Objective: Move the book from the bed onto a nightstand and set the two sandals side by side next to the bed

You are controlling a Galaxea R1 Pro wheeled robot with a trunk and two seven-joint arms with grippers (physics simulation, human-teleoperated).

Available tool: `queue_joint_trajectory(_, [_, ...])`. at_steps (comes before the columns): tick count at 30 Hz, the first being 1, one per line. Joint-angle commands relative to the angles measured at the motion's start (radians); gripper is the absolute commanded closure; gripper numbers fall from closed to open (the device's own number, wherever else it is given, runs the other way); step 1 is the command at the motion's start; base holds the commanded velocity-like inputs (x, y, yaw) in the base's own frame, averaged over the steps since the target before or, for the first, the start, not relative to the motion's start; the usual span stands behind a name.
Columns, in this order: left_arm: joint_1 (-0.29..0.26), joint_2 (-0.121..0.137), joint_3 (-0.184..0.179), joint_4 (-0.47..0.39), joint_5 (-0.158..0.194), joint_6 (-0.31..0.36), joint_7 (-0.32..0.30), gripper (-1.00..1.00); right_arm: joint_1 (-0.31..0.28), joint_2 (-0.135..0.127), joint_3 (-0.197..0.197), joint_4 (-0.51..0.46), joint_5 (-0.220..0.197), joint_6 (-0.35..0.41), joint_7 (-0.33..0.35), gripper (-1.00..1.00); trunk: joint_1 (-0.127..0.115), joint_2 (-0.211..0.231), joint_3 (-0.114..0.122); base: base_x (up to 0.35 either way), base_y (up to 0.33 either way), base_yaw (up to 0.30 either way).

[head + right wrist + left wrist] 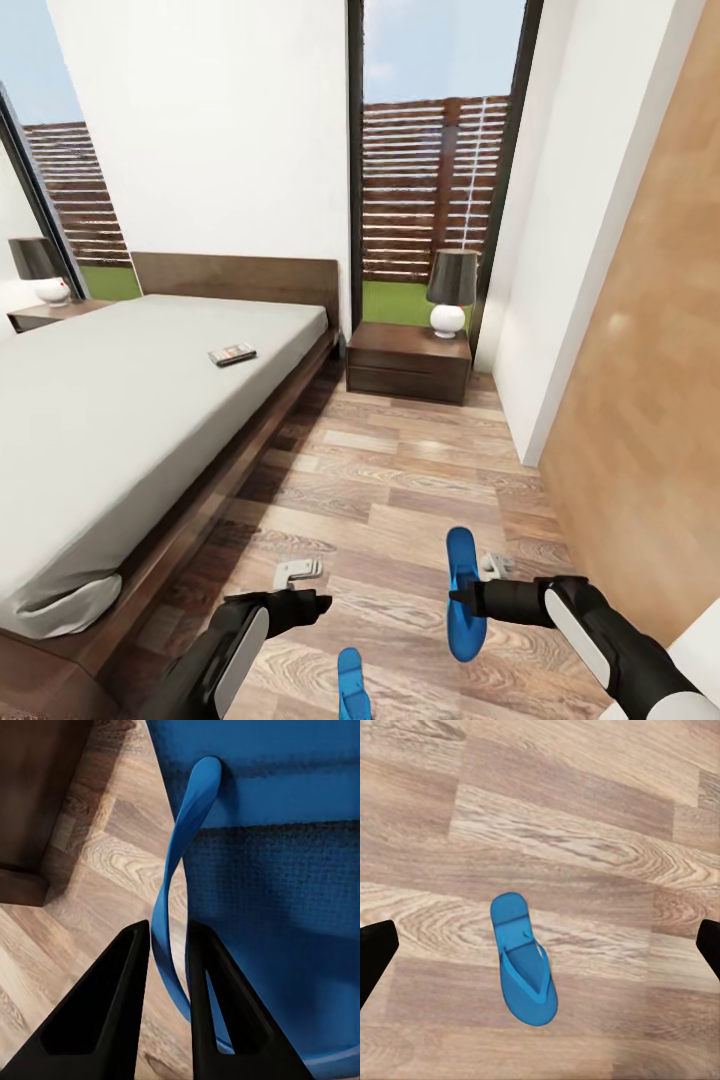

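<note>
The book (232, 354) lies on the pale mattress of the bed (110, 420), near its right edge. A dark nightstand (408, 362) stands right of the headboard, and a second nightstand (40, 315) shows at the far left. My right gripper (462, 600) (166, 945) is shut on the strap of one blue sandal (462, 590) (270, 907), held above the wood floor. The other sandal (349, 685) (523, 960) lies flat on the floor beneath my left gripper (318, 603) (544, 943), which is open with its fingers (375, 949) wide apart.
A dark-shaded lamp (451, 290) with a white base stands on the right nightstand, and another lamp (42, 268) on the left one. A tan wooden door (650, 400) lines the right side. Tall windows stand behind. Wood floor (400, 470) runs between bed and wall.
</note>
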Motion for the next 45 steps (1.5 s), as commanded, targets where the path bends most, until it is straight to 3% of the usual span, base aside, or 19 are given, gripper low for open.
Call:
queue_joint_trajectory(1, [0.000,0.000,0.000,-0.001,0.001,0.005,-0.001,-1.00,-0.001,-0.001,0.002,-0.001,-0.007,0.006,0.001,1.00,0.004,-0.008,-0.004,0.000,0.000,0.000])
queue_joint_trajectory(26, [0.000,0.000,0.000,-0.001,0.001,0.005,-0.001,-1.00,-0.001,0.001,0.000,0.006,-0.002,-0.003,-0.007,1.00,0.100,-0.183,-0.083,0.000,0.000,0.000])
queue_joint_trajectory(36, [0.000,0.000,0.001,-0.001,0.001,0.005,-0.002,-1.00,-0.001,0.008,0.005,0.005,-0.010,-0.032,-0.064,1.00,0.138,-0.253,-0.114,0.000,0.000,0.000])
queue_joint_trajectory(45, [0.000,0.000,0.001,0.001,0.003,0.005,-0.002,-1.00,-0.001,0.013,0.008,0.013,-0.006,-0.047,-0.070,1.00,0.142,-0.255,-0.149,0.000,0.000,0.000])
